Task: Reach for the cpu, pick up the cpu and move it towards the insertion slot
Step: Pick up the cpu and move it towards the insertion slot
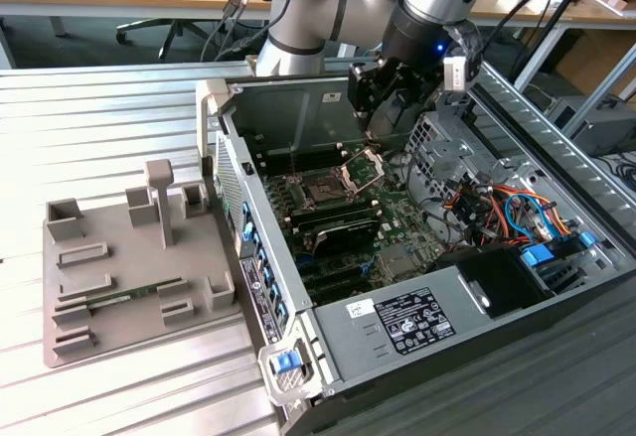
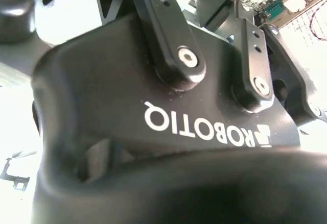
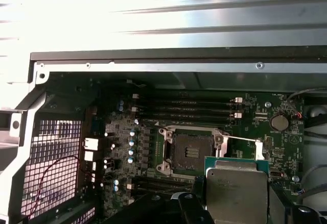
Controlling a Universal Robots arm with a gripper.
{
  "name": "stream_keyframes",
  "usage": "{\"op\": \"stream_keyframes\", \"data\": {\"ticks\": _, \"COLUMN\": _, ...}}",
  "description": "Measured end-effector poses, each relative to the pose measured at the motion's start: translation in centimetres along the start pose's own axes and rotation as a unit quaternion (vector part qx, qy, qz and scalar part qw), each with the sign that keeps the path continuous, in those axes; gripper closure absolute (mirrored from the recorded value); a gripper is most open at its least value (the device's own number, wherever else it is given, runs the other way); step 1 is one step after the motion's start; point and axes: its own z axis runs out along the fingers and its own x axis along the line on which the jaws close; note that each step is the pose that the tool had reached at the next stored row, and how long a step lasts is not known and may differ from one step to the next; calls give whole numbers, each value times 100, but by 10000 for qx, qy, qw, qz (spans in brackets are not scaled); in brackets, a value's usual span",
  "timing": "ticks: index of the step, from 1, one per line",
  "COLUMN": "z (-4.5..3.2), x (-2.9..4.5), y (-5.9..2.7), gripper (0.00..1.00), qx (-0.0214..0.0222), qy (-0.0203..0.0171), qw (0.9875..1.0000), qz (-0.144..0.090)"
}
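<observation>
The cpu (image 3: pixel 236 188), a flat square chip with a pale metal top, sits between my gripper's black fingers (image 3: pixel 197 193) in the first wrist view. It hangs just beside the insertion slot (image 3: pixel 191 151), a dark square socket whose silver frame stands open. In the exterior view my gripper (image 1: pixel 382 106) hovers inside the open computer case, above and behind the insertion slot (image 1: pixel 325 193). The gripper is shut on the cpu. The gripper's black body (image 2: pixel 153 106) shows close up in the second wrist view.
Long black memory slots (image 3: pixel 184 109) run beside the socket. A grey fixture tray (image 1: pixel 70 332) holding a green memory stick (image 1: pixel 129 297) lies at the exterior view's left. Coloured cables (image 1: pixel 497 208), a drive cage (image 1: pixel 437 138) and the case walls (image 1: pixel 253 237) surround the board.
</observation>
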Motion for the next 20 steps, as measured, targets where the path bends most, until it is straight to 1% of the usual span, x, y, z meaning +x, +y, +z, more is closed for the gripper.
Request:
{"op": "stream_keyframes", "data": {"ticks": 10, "z": 43, "x": 2, "y": 40, "gripper": 45, "qx": 0, "qy": 0, "qw": 10000, "qz": 0}}
{"op": "stream_keyframes", "data": {"ticks": 20, "z": 62, "x": 2, "y": 47, "gripper": 45, "qx": 0, "qy": 0, "qw": 10000, "qz": 0}}
